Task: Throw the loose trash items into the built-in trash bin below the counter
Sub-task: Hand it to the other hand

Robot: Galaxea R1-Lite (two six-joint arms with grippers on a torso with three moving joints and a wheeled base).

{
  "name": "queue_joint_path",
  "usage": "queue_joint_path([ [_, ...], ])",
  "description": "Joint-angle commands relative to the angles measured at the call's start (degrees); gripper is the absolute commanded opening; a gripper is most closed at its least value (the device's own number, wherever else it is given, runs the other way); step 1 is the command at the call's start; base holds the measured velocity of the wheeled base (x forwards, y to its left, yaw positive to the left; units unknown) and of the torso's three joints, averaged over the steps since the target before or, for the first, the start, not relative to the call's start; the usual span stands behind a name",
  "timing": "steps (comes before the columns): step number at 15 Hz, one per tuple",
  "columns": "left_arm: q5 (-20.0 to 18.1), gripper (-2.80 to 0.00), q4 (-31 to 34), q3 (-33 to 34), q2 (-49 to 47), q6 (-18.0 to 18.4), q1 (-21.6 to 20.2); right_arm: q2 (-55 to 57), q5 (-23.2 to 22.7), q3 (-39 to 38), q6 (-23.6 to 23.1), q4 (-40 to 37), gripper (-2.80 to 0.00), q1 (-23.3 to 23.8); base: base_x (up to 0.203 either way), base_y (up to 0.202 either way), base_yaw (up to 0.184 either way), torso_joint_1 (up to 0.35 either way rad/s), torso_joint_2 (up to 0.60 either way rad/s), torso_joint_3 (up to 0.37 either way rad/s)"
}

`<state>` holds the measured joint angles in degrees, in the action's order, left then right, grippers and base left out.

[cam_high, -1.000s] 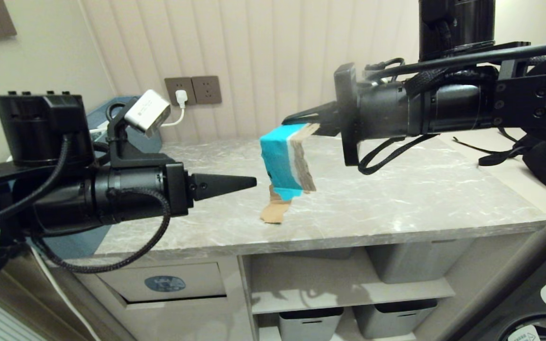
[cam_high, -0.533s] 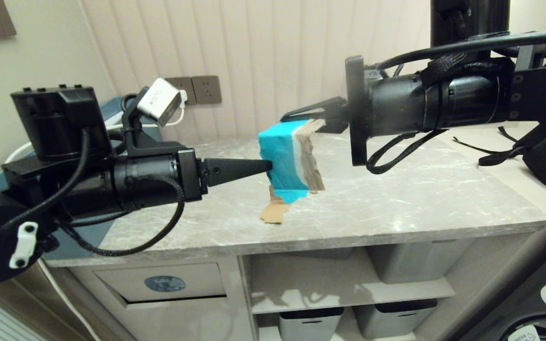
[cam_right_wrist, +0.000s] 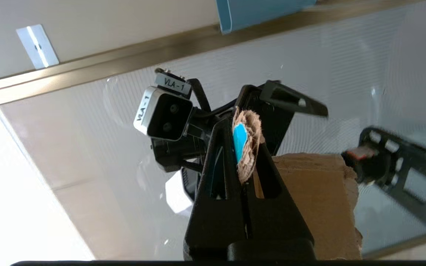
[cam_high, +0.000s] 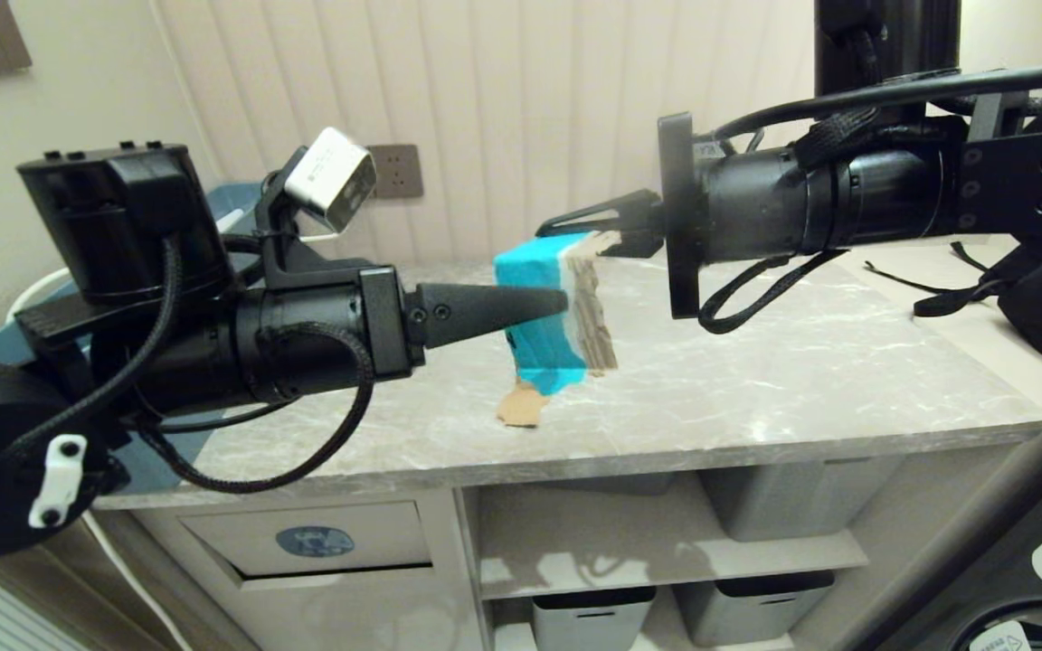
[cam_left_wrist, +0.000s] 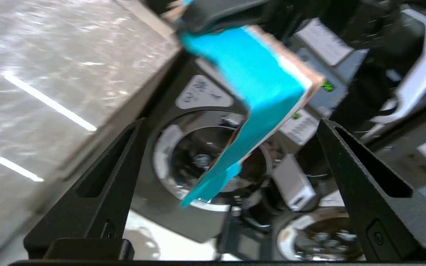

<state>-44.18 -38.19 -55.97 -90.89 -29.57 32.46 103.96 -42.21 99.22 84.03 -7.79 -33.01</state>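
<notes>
At centre frame the right pincer (cam_high: 575, 226) grips the turquoise scrap (cam_high: 535, 316) above the worktop (cam_high: 756, 380), the left pincer (cam_left_wrist: 231, 147) spread wide around it.

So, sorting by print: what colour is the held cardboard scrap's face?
Bright turquoise-blue cardboard scrap; clearest in the left wrist view.

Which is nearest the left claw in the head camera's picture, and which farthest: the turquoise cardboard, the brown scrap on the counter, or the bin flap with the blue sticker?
From the left gripper:
1. Turquoise cardboard, at its tips, held by the right gripper.
2. Brown scrap, lying on the counter below.
3. Bin flap, under the counter's left end.
</notes>
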Motion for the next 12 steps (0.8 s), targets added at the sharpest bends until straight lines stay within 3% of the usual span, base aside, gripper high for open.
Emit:
queue_joint_path([
  [1, -0.15, 0.00, -0.37, -0.87, 0.88, -2.87, 2.09, 0.19, -1.75, 0.15, 2.20, -0.03, -2.80, 0.04, 0.000, 0.000, 0.000, 0.000, 0.00, 0.000],
  [7, 0.14, 0.00, -1.03, -0.65, -0.51, -2.87, 3.75, 0.19, -4.76, 0.27, 3.07, 0.14, -2.80, 0.05, 0.000, 0.000, 0.000, 0.000, 0.00, 0.000],
  [10, 0.32, 0.00, -5.46, 0.39, -2.65, -2.77, 3.75, 0.19, -4.90, 0.19, 3.07, 0.14, -2.80, 0.14, 0.000, 0.000, 0.000, 0.000, 0.00, 0.000],
  [11, 0.32, -2.80, -6.99, 0.56, -3.69, -2.84, 3.75, 0.12, -4.96, 0.10, 3.07, 0.14, -2.80, 0.14, 0.000, 0.000, 0.000, 0.000, 0.00, 0.000],
  [12, 0.32, -2.80, -8.70, 0.54, -4.47, -2.91, 3.75, 0.02, -5.07, 0.01, 3.07, 0.14, -2.80, 0.14, 0.000, 0.000, 0.000, 0.000, 0.00, 0.000],
])
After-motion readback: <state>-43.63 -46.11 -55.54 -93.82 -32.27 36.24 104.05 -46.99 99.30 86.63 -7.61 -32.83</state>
